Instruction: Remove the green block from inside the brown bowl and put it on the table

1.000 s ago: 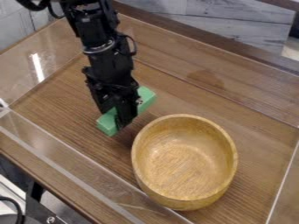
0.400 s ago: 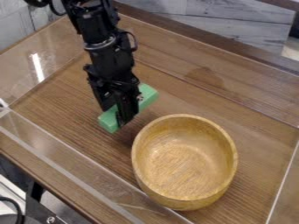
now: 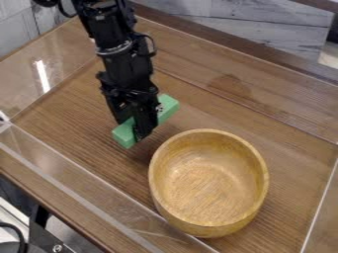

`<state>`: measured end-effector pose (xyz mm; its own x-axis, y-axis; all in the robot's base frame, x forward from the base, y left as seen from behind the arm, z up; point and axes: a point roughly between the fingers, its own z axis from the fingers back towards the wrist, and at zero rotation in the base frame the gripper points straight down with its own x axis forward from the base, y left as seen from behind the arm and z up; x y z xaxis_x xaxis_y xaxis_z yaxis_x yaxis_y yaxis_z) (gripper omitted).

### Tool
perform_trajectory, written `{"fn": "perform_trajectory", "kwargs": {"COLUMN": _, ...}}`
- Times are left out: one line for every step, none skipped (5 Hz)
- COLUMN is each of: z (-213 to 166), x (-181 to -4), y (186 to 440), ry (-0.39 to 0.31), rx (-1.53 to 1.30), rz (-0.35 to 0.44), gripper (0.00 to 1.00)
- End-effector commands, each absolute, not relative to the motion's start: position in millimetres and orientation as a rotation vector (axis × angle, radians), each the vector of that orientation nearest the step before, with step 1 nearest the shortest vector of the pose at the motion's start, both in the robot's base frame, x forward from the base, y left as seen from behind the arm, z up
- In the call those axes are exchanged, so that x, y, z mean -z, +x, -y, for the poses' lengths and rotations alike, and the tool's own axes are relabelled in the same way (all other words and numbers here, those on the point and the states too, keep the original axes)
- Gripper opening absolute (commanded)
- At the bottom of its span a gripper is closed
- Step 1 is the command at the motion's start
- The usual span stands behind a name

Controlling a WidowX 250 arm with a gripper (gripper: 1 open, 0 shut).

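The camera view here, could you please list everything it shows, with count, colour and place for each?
green block: one, bright green, on the table left of the bowl, between the gripper's fingers
brown bowl: one, light-brown wood, front right of the table, nothing inside
table: one, brown wood grain, under everything
clear walls: low, transparent, along the table edges
gripper: one, black, pointing down, shut on the green block
arm: one, black, coming from the upper left
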<state>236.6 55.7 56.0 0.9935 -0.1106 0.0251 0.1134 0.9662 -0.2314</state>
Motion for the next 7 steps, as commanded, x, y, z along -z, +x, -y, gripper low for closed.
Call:
{"fn": "perform_trajectory", "kwargs": {"z": -62.9, "x": -67.8, "y": 248.8, "ry": -0.219, "rx": 0.107, "rz": 0.065, "gripper": 0.00}}
{"fn": "perform_trajectory", "kwargs": {"z": -64.8, "x": -67.1, "y": 249.8, "ry": -0.222, "rx": 0.103, "rz": 0.063, "gripper": 0.00}}
{"fn": "perform_trajectory", "kwargs": {"z": -66.5, "x": -66.6, "y": 250.6, "ry": -0.226, "rx": 0.098, "rz": 0.061, "gripper": 0.00}}
{"fn": "perform_trajectory", "kwargs": {"z": -68.2, "x": -66.5, "y": 251.3, "ry": -0.229, "rx": 0.094, "rz": 0.059, "gripper": 0.00}}
{"fn": "perform_trajectory", "kwargs": {"z": -69.9, "x": -66.4, "y": 252.1, "ry": -0.233, "rx": 0.090, "rz": 0.057, "gripper": 0.00}}
{"fn": "perform_trajectory", "kwargs": {"z": -71.5, "x": -66.5, "y": 252.7, "ry": -0.236, "rx": 0.087, "rz": 0.055, "gripper": 0.00}}
{"fn": "perform_trajectory", "kwargs": {"z": -73.0, "x": -66.4, "y": 253.4, "ry": -0.239, "rx": 0.083, "rz": 0.054, "gripper": 0.00}}
